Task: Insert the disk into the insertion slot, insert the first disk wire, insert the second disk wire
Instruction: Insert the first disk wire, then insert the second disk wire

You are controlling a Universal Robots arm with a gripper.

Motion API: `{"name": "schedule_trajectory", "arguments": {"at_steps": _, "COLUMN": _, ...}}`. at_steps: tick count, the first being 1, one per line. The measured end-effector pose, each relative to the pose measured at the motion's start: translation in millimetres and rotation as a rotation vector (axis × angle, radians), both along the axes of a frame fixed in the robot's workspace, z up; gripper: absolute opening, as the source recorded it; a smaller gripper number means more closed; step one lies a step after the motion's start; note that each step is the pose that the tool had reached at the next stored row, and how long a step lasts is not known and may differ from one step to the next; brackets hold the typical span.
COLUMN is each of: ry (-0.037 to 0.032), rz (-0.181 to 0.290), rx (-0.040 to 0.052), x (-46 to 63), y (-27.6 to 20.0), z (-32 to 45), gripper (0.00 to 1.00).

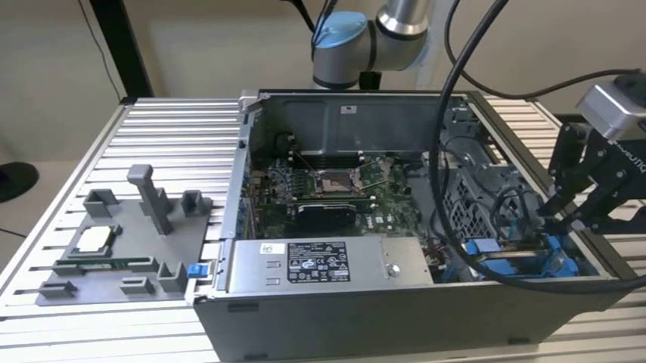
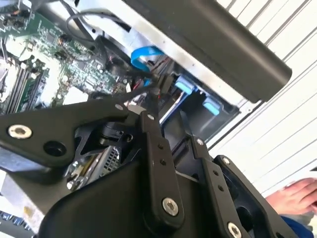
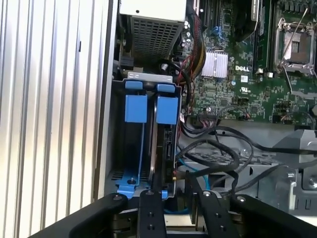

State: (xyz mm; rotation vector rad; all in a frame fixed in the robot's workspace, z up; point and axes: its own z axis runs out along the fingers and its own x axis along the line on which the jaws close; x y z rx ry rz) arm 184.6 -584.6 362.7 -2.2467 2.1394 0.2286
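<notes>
The disk (image 3: 159,144) stands edge-on inside the insertion slot (image 3: 136,106), between its bright blue rails and tabs. In the exterior view the slot (image 1: 482,249) lies at the case's near corner on the exterior view's right. My gripper (image 1: 560,223) hangs just above that bay. In both wrist views its black fingers stand apart, open, at the disk's end (image 3: 179,191) (image 2: 173,129). One fingertip (image 3: 153,191) lines up with the disk's edge. A blue flat cable (image 2: 146,54) and dark wires (image 3: 218,148) lie loose beside the bay, with a small connector (image 3: 174,173) near the fingers.
The open computer case (image 1: 253,102) lies on a slatted metal table (image 1: 172,136), with the motherboard (image 1: 333,189) and grey power-supply box (image 1: 313,265) inside. A grey fixture tray (image 1: 121,257) sits on the exterior view's left. A person's hand (image 2: 292,196) shows beyond the case.
</notes>
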Motion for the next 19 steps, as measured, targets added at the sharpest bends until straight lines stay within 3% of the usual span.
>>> {"name": "schedule_trajectory", "arguments": {"at_steps": 5, "ry": 0.0018, "rz": 0.013, "rx": 0.0113, "x": 11.7, "y": 0.1, "z": -0.4, "gripper": 1.00}}
{"name": "schedule_trajectory", "arguments": {"at_steps": 11, "ry": 0.0066, "rz": 0.026, "rx": 0.0358, "x": 20.2, "y": 0.1, "z": -1.8, "gripper": 1.00}}
{"name": "schedule_trajectory", "arguments": {"at_steps": 13, "ry": 0.0111, "rz": 0.027, "rx": 0.0399, "x": 21.5, "y": 0.1, "z": -2.7, "gripper": 1.00}}
{"name": "schedule_trajectory", "arguments": {"at_steps": 19, "ry": 0.0114, "rz": 0.028, "rx": 0.0400, "x": 21.6, "y": 0.1, "z": -2.8, "gripper": 1.00}}
